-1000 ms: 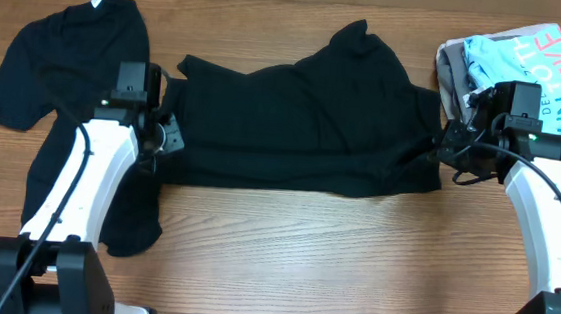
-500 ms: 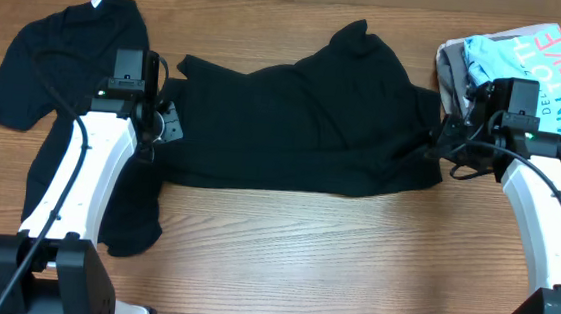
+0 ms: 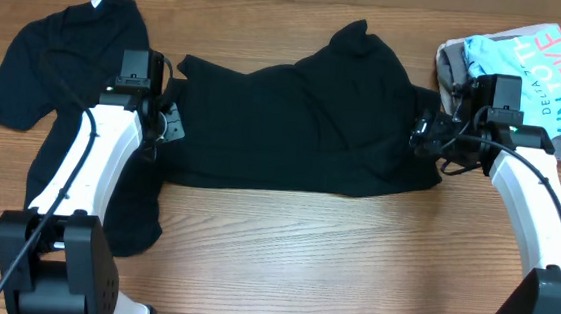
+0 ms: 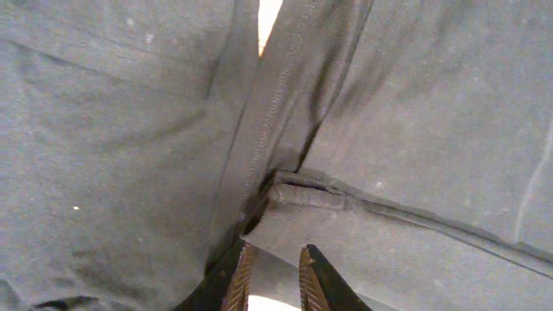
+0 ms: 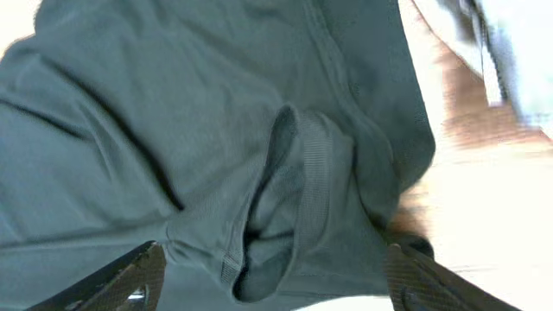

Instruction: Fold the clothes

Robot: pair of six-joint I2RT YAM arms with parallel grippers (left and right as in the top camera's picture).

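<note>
A large black shirt (image 3: 304,119) lies crumpled across the middle of the table. A second black shirt (image 3: 62,60) with a white neck tag (image 3: 95,2) is spread at the left, and my left arm crosses over it. At the middle shirt's left edge is my left gripper (image 3: 168,126). In its wrist view the gripper (image 4: 275,257) is open by a narrow gap just over a folded seam (image 4: 307,194), pinching nothing. My right gripper (image 3: 425,131) hovers over that shirt's right edge. Its wrist view shows the gripper (image 5: 275,252) wide open above a sleeve opening (image 5: 289,207).
A heap of other garments (image 3: 528,66), light blue, grey and white with pink and teal lettering, sits at the back right, close behind my right arm. The wooden table (image 3: 303,249) shows bare in front of the shirts.
My right gripper went from shut to wide open and shifted left over the shirt's right edge. My left gripper parted slightly and moved a little toward the back.
</note>
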